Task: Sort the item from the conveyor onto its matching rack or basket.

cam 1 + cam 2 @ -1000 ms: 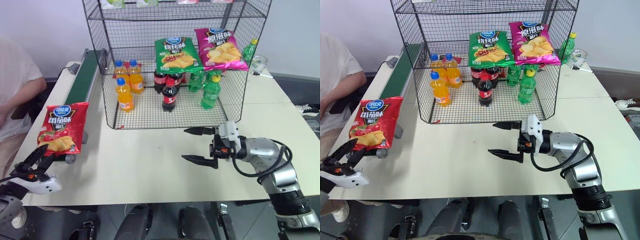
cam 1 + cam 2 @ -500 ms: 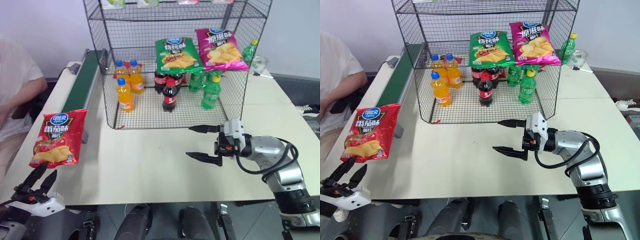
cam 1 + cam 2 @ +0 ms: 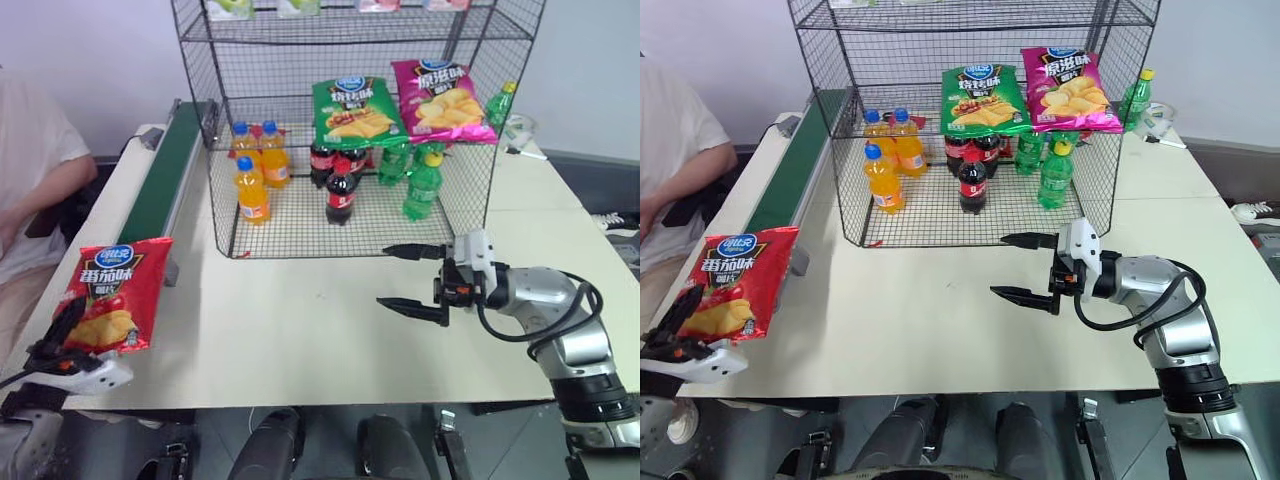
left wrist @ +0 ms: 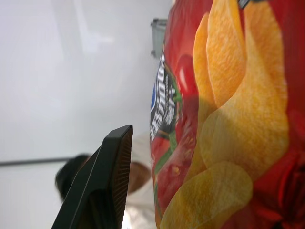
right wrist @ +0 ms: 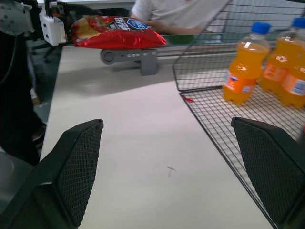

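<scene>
L gripper (image 3: 62, 335) seemingly grasping red chip bag (image 3: 115, 292); R gripper (image 3: 415, 279) spread wide, empty.

1. We see a glossy red chip bag (image 3: 113, 294) with a blue oval logo, white characters and yellow chips.
2. The conveyor (image 3: 167, 169) is dark green.
3. The wire rack (image 3: 350, 130) is dark grey.
4. The table (image 3: 300, 330) is cream.

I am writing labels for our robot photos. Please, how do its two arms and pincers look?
The right arm is silver-grey metal with rounded joints and a black cable looping beside it. Its right pincer has two long black pointed fingers on a white block. The left pincer also has black fingers, with a small orange mark, on a white base.
</scene>
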